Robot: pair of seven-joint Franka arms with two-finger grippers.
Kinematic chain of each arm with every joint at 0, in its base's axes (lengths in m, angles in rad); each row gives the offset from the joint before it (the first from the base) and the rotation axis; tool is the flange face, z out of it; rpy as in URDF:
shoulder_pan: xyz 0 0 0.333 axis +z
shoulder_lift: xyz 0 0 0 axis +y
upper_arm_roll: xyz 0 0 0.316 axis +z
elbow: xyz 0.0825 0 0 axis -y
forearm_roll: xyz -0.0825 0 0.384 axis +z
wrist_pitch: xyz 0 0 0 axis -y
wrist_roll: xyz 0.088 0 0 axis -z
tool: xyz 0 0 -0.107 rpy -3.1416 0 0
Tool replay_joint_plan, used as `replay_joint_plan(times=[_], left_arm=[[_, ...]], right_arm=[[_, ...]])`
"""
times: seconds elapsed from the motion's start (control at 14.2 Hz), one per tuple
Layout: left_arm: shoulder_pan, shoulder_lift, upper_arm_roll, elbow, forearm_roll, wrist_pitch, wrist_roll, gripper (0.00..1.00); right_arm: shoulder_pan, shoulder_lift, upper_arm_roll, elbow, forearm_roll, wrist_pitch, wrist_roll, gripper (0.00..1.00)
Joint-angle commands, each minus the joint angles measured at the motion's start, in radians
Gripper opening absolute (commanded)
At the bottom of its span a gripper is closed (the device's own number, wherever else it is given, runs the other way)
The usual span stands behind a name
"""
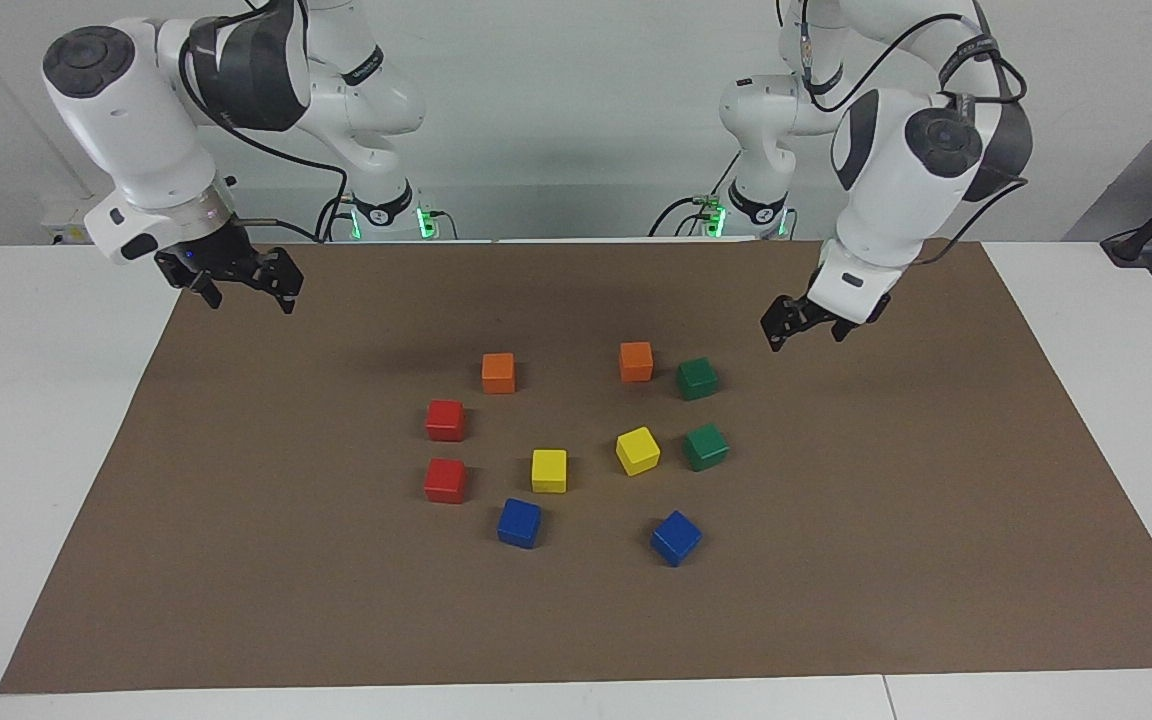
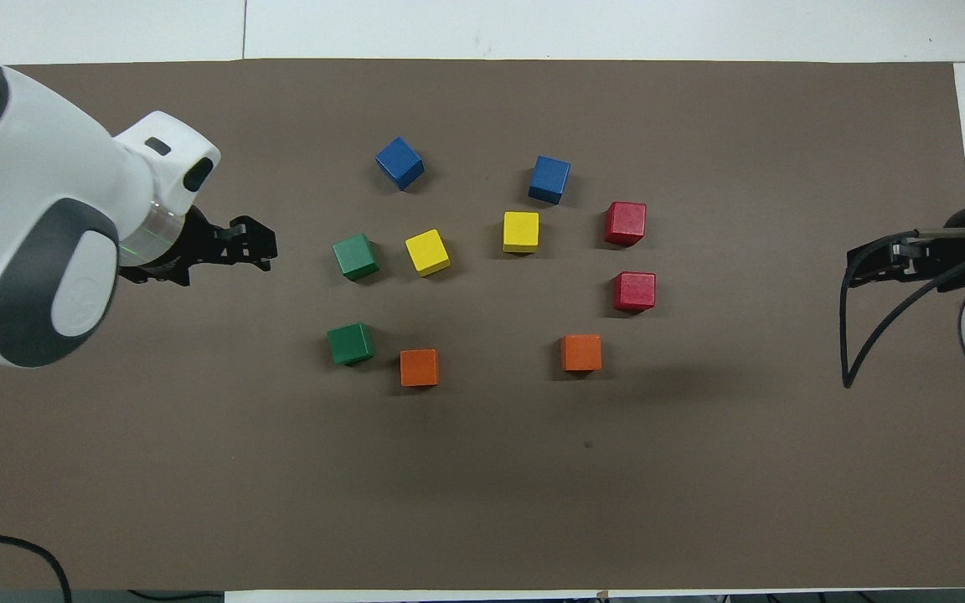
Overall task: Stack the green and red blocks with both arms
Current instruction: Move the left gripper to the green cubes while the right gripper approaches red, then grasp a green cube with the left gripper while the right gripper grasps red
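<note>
Ten small cubes are sitting on the brown mat (image 1: 236, 560) that is covering the counter (image 1: 26, 420), none stacked, none touching another. Two green blocks are lying toward the left arm's end of the cluster, one (image 1: 697, 379) nearer to the robots and just beside an orange cube (image 1: 636, 361), the other (image 1: 705, 447) farther out, beside a tilted yellow cube (image 1: 638, 450). Two red blocks are resting toward the right arm's end, one (image 1: 445, 420) nearer to the robots, the other (image 1: 445, 480) farther from them. A second orange cube (image 1: 498, 372), a second yellow cube (image 1: 549, 470) and two blue cubes (image 1: 519, 522) (image 1: 676, 537) are filling out the group.

Left gripper (image 1: 804, 322) is hanging empty over bare mat beside the green blocks, its jaws spread. Right gripper (image 1: 241, 282) is hovering empty over the mat's edge at its own end, well apart from the red blocks, jaws likewise spread.
</note>
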Motion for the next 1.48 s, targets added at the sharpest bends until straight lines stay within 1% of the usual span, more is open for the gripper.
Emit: replay_joint_plan(times=[0.0, 0.07, 0.35, 0.49, 0.63, 0.71, 0.85, 1.2, 1.41], left_arm=[[-0.050, -0.019, 0.008, -0.124, 0.014, 0.099, -0.129, 1.00], [-0.057, -0.020, 0.008, -0.154, 0.014, 0.118, -0.159, 1.00], [-0.078, -0.030, 0.008, -0.254, 0.013, 0.191, -0.183, 1.00], [-0.081, -0.040, 0.007, -0.297, 0.013, 0.234, -0.223, 1.00], [-0.109, -0.034, 0.007, -0.314, 0.008, 0.277, -0.274, 1.00], [-0.118, -0.027, 0.005, -0.317, 0.004, 0.318, -0.306, 1.00], [-0.130, -0.019, 0.005, -0.317, 0.003, 0.358, -0.344, 1.00], [-0.159, 0.001, 0.007, -0.319, 0.003, 0.374, -0.326, 1.00], [-0.178, 0.016, 0.007, -0.317, 0.003, 0.369, -0.259, 1.00]], right_arm=[[0.035, -0.016, 0.004, -0.086, 0.014, 0.089, 0.051, 0.99], [0.045, -0.010, 0.004, -0.091, 0.014, 0.100, 0.074, 0.99], [0.145, 0.030, 0.004, -0.090, 0.023, 0.129, 0.219, 0.99], [0.185, 0.070, 0.004, -0.090, 0.046, 0.166, 0.287, 0.99], [0.231, 0.108, 0.004, -0.090, 0.048, 0.204, 0.335, 0.99], [0.251, 0.125, 0.004, -0.090, 0.048, 0.228, 0.359, 0.99], [0.279, 0.167, 0.004, -0.090, 0.049, 0.299, 0.399, 0.99], [0.300, 0.242, 0.005, -0.084, 0.051, 0.396, 0.412, 0.99], [0.303, 0.274, 0.005, -0.082, 0.051, 0.437, 0.412, 0.99]])
